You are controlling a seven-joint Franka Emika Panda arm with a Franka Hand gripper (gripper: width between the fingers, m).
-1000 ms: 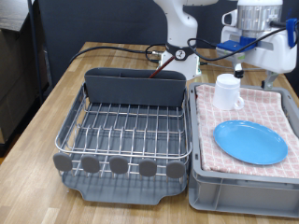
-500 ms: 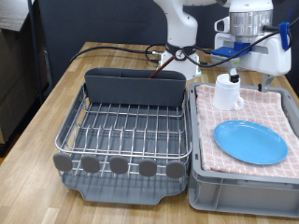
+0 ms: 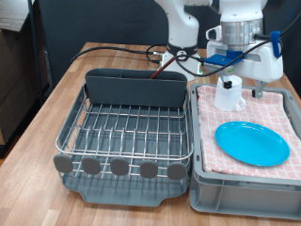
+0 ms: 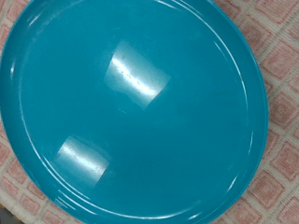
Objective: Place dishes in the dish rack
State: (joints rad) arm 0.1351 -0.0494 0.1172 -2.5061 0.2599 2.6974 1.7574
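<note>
The bright-blue plate (image 3: pixel 252 142) lies flat on the pink checkered cloth at the exterior view's right, and it fills the wrist view (image 4: pixel 131 112). The white mug (image 3: pixel 229 93) stands upside down on the cloth behind the plate. My gripper (image 3: pixel 243 87) hangs above the cloth beside the mug, over the plate's far edge. Its fingers look spread apart and hold nothing. The dish rack (image 3: pixel 127 132) with its wire grid and tall grey cutlery compartment (image 3: pixel 136 89) stands at the left, with no dishes in it. The wooden spoon sticks up out of the cutlery compartment.
The cloth (image 3: pixel 282 108) covers a grey crate (image 3: pixel 245 193) right next to the rack. Both stand on a wooden table (image 3: pixel 56 104). Cables (image 3: pixel 122 49) and the robot base (image 3: pixel 183 47) are behind the rack.
The gripper has moved down and towards the exterior view's left, from above the crate's back right to just beside the mug. Mug and plate have not moved.
</note>
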